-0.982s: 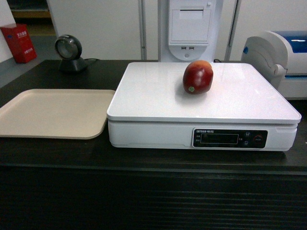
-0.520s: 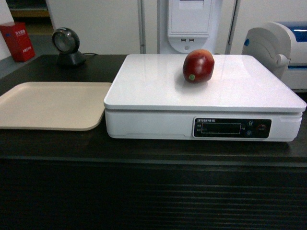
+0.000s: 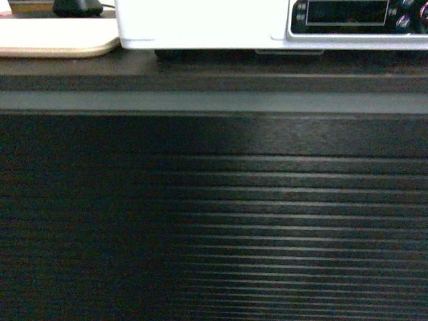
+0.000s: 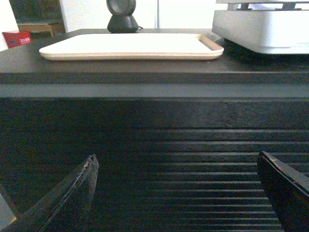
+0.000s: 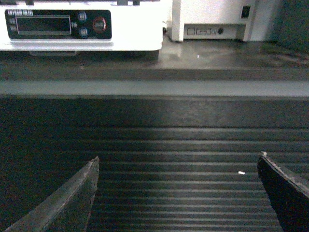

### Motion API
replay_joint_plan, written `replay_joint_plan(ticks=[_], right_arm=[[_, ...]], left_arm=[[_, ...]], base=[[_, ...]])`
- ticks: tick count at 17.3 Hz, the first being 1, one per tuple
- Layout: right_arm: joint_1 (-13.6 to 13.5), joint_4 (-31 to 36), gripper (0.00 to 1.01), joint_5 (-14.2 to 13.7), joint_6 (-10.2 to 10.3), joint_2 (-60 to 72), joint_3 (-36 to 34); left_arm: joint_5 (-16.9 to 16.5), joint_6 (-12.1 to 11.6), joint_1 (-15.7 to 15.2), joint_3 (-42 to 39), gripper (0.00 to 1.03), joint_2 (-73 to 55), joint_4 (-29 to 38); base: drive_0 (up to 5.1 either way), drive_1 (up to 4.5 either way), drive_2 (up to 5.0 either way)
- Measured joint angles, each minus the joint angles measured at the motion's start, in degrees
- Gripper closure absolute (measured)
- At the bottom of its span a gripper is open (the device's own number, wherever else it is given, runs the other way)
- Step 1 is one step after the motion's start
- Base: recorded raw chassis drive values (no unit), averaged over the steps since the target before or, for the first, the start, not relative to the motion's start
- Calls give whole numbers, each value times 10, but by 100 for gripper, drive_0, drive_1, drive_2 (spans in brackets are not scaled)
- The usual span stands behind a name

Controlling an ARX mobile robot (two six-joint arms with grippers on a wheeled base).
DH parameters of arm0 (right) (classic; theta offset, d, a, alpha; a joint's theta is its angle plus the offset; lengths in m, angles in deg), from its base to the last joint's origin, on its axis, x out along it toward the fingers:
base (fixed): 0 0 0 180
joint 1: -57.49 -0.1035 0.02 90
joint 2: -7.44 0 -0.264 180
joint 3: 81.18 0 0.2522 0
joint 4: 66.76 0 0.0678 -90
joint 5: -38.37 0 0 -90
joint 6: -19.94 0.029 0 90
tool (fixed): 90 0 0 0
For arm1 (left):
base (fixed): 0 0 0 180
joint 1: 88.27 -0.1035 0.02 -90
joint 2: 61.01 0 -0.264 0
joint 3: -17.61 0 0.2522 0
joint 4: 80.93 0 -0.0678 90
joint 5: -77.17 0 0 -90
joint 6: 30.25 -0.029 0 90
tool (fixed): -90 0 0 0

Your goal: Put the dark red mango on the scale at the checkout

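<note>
The dark red mango is out of view in every current frame. Only the white scale's lower front (image 3: 200, 27) with its black display panel (image 3: 354, 15) shows at the top of the head view; its body (image 4: 270, 34) and panel (image 5: 58, 24) also appear in the wrist views. The checkout's ribbed black front (image 3: 214, 221) fills most of each frame. My left gripper (image 4: 176, 162) is open, with nothing between its fingers, facing the ribbed front (image 4: 174, 159) below the counter edge. My right gripper (image 5: 177, 162) is likewise open and holds nothing, below the scale's panel.
A beige tray (image 4: 130, 46) lies on the counter left of the scale, with a black round scanner (image 4: 120, 14) behind it. A white device (image 5: 212, 19) stands right of the scale. The counter's front lip (image 3: 214, 100) juts out above both grippers.
The head view has dropped from above the counter to below its edge. The mango and scale top, seen resting together earlier, have gone out of frame.
</note>
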Motion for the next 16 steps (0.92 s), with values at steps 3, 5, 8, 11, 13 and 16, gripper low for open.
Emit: replay_joint_plan(ticks=[3,5,8,11,13,16], right_arm=[[0,0,3,0,0,0,0],[0,0,3,0,1,0,0],[0,0,3,0,0,0,0],[0,0,3,0,1,0,0],[0,0,3,0,1,0,0],[0,-2,3,0,0,0,0]], left_arm=[[0,0,0,0,5,0,0],[-1,-1,0,0,5,0,0],[-1,0,0,0,5,0,0],[-1,-1,0,0,5,0,-1],[-1,-1,0,0,5,0,-1],[-1,-2,0,0,5,0,-2]], base=[[0,0,0],[0,0,0],[0,0,0],[0,0,0],[0,0,0],[0,0,0]])
